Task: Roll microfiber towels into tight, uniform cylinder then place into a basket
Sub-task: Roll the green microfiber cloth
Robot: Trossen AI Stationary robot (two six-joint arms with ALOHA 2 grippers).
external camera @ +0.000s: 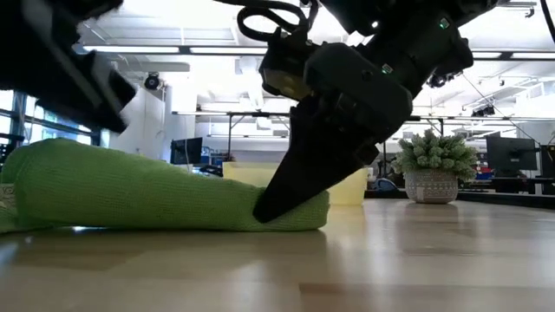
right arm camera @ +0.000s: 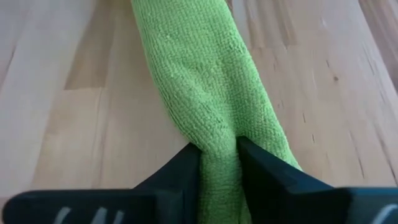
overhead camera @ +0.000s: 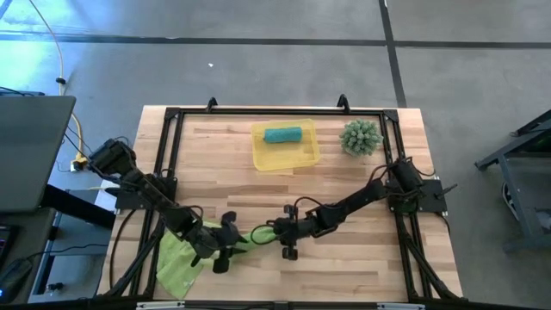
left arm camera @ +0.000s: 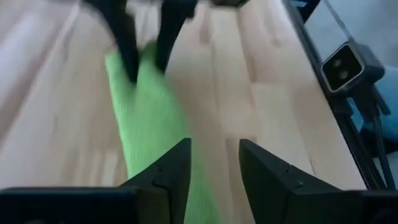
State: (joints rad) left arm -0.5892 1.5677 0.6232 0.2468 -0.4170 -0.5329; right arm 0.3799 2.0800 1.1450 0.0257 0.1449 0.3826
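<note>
Lime-green towel pinched at one end

My right gripper (right arm camera: 217, 163) clamps one end of the lime-green towel (right arm camera: 205, 81), which lies on the wooden table (overhead camera: 362, 258) near its front edge. My left gripper (left arm camera: 213, 163) hovers over the towel's middle, fingers parted, gripping nothing. Teal roll (overhead camera: 282, 134) sits in the yellow basket (overhead camera: 303, 155).

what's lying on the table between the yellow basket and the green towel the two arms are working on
Nothing: the high view shows only bare wood between the basket and the lime-green towel. A teal rolled towel lies inside the basket, and the spiky plant stands beside it, off that stretch.
</note>
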